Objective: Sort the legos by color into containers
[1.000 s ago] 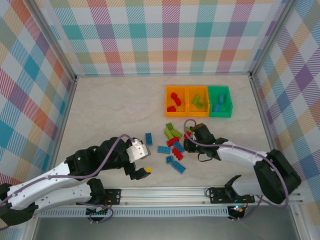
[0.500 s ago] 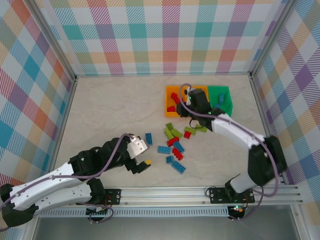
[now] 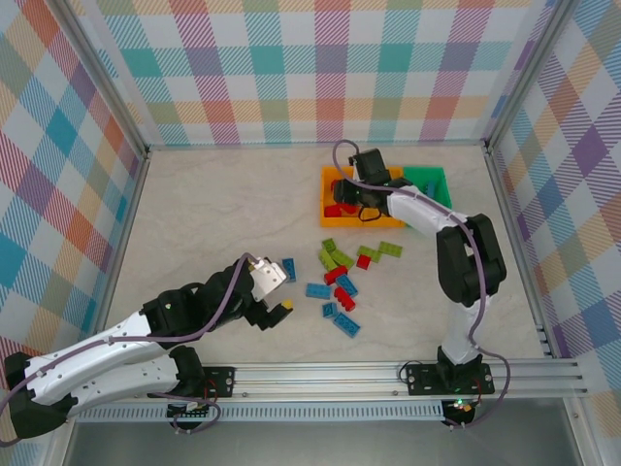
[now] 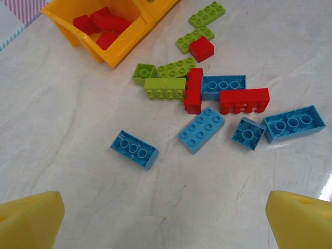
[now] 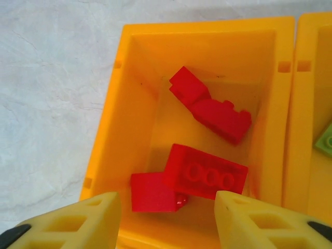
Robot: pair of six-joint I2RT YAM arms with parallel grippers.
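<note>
brick (image 5: pixel 205 172), a red one, lies tilted in the left orange bin (image 5: pixel 104 129) near the worktop's far edge, apparently just let go by the right gripper (image 5: pixel 166 212), which was down among the loose bricks (image 4: pixel 201 129) mid-worktop a second ago and now hangs over the bin, jaws apart and empty. one more red looks sorted; the left gripper (image 4: pixel 166 220), jaws apart too, hovers near the loose blue bricks.

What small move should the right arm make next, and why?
Probably lift the right end effector away from the orange bin toward the loose red bricks on the table: its jaws stand open and empty over the binned red bricks, so nothing is left to release.
</note>
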